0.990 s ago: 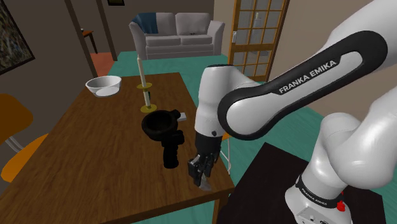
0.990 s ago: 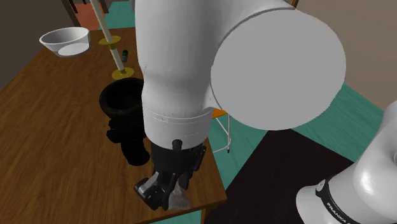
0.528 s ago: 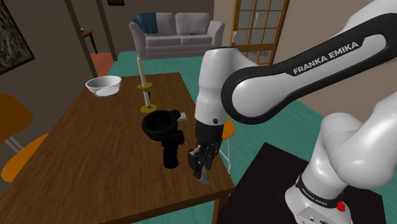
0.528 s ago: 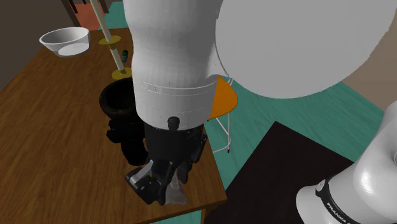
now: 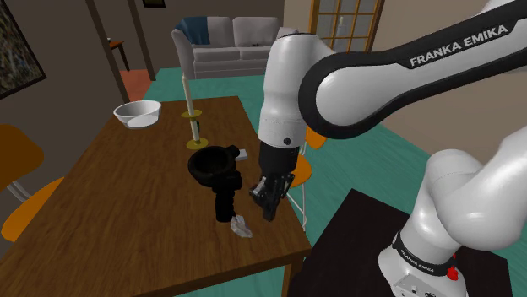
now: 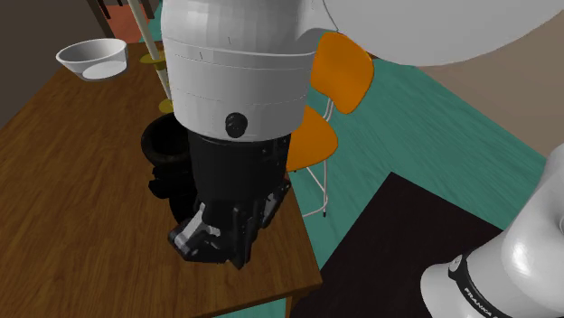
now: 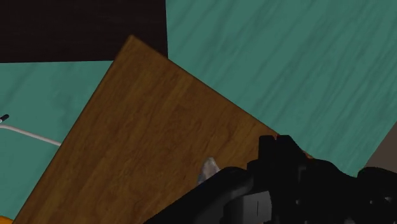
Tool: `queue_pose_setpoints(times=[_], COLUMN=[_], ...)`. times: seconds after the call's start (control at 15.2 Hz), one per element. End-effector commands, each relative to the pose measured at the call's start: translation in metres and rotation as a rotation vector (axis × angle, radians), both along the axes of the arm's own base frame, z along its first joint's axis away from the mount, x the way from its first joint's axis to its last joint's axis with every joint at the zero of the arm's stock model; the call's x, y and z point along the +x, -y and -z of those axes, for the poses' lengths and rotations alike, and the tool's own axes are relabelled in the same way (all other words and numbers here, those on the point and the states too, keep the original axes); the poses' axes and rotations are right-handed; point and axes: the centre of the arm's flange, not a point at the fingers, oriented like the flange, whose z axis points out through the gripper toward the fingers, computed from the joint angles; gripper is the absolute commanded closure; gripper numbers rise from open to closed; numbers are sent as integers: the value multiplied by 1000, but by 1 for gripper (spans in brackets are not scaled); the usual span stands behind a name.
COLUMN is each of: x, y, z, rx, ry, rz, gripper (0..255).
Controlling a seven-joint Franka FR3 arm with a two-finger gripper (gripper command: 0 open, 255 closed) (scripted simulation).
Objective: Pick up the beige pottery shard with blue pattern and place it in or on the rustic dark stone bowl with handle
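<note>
Shard (image 5: 241, 226) is not yet in the dark bowl (image 5: 211, 162); it shows pale low over the table (image 5: 127, 211) (close to the bowl). Whether the gripper (image 5: 268, 209) clasps it, I cannot tell.

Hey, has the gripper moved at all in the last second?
Yes. In the shoulder view the gripper has risen from beside the near edge of the table and is now level with the handle of the dark bowl.
</note>
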Motion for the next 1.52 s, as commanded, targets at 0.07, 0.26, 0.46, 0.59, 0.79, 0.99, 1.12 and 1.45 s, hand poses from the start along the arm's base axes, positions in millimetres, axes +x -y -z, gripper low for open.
queue_pose_setpoints(times=[0.07,0.26,0.46,0.59,0.79,0.99,1.12,1.45], x=[1,16,40,56,81,91,92,93], y=[-1,1,5,8,12,13,10,5], z=[-5,14,41,59,86,101,112,135], rx=[0,-2,-4,-6,-8,-9,-9,-9], ry=[0,17,44,61,87,98,98,98], rz=[0,9,23,33,47,53,53,53], gripper=[255,0,0,0,0,0,0,0])
